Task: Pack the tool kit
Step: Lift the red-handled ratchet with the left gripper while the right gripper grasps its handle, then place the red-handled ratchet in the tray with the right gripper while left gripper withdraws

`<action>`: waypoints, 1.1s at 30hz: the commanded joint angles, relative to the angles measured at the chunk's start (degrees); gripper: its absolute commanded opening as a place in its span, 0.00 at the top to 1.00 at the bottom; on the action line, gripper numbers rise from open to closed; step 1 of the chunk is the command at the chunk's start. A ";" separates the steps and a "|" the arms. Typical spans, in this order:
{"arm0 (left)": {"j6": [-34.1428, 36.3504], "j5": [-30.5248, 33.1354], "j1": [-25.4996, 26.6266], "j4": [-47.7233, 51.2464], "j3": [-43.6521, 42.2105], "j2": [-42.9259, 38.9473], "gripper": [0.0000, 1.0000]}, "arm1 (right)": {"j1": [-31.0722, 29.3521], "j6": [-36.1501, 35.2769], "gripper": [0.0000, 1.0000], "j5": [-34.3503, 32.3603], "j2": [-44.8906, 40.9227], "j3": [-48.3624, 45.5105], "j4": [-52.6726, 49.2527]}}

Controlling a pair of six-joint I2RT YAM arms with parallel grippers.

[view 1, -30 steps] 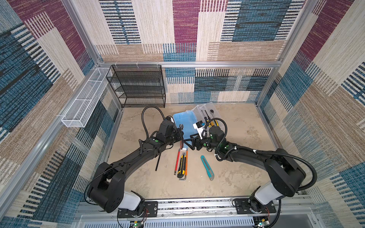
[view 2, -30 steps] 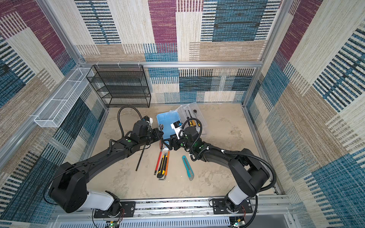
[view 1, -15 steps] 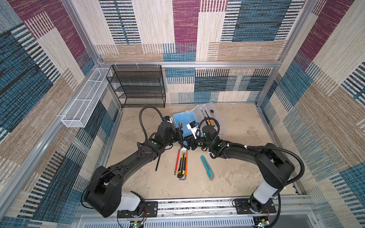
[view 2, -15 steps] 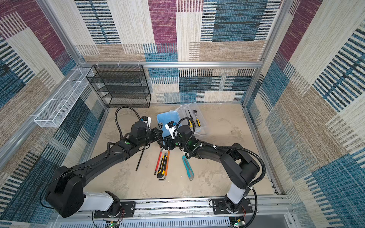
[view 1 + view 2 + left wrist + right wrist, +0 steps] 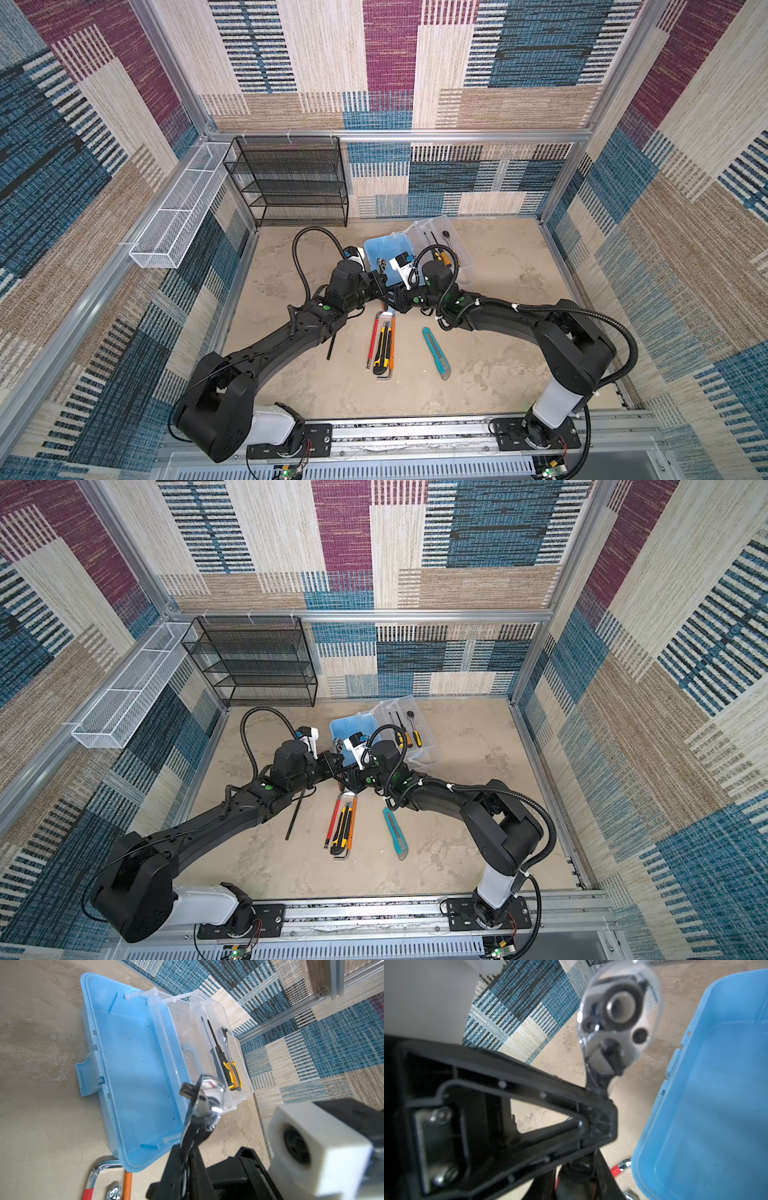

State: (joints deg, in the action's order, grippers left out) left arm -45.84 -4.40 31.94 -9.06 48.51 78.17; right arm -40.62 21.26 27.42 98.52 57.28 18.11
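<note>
The tool kit's light-blue box [image 5: 380, 248] [image 5: 133, 1064] [image 5: 716, 1105] lies open at the back, its clear lid [image 5: 457, 253] [image 5: 182, 1028] folded back with a yellow-black screwdriver [image 5: 444, 258] [image 5: 230, 1072] and a small ratchet [image 5: 445, 235] in it. My left gripper [image 5: 381, 286] [image 5: 188, 1147] is shut on a chrome ratchet [image 5: 381, 263] [image 5: 207, 1097] [image 5: 618, 1007], its head raised beside the box's near edge. My right gripper [image 5: 395, 297] [image 5: 579, 1178] meets it from the right, fingers closing round the same ratchet's black-and-red handle.
On the floor in front lie a red-handled tool [image 5: 372, 336], a yellow-black knife [image 5: 383, 347], an orange tool [image 5: 393, 338], a hex key [image 5: 384, 376], a teal knife [image 5: 436, 353] and a black rod [image 5: 332, 345]. A black mesh rack [image 5: 291, 183] and white basket [image 5: 178, 212] stand back left.
My right gripper has moved left to meet the left gripper and its jaws are closing onto the ratchet's handle. The left gripper has kept its hold.
</note>
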 commanded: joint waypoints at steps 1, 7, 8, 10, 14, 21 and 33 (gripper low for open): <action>-1.45 0.79 0.14 -5.20 -1.01 -0.62 1.00 | -0.12 -1.83 0.82 0.14 0.52 1.84 -1.49; -1.20 1.78 0.18 -5.44 -2.53 -1.92 0.93 | -0.07 -1.92 0.90 -1.20 0.19 2.03 -2.98; -1.08 2.02 0.20 -5.44 -2.67 -2.20 0.90 | -0.07 -2.01 0.92 -1.59 0.10 2.09 -3.28; -0.59 2.44 0.20 -5.44 -2.94 -2.77 0.79 | -0.07 -2.48 0.93 -2.61 -0.21 2.39 -4.23; 0.06 3.50 0.22 -5.37 -3.76 -3.76 0.55 | 0.19 -3.48 0.95 -3.88 -1.38 2.84 -5.98; 2.46 5.73 0.22 -1.75 -4.39 -6.32 0.24 | 2.92 -5.55 0.96 -6.25 -5.09 2.93 -10.29; 4.01 7.84 0.14 3.41 -6.17 -8.13 0.22 | 19.64 -19.32 0.95 -15.33 -11.71 6.85 -26.80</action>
State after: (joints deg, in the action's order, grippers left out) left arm -43.24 2.48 32.14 -7.01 42.50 70.08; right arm -22.96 8.34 16.32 87.29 62.26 -4.19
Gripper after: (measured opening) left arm 0.783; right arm 0.243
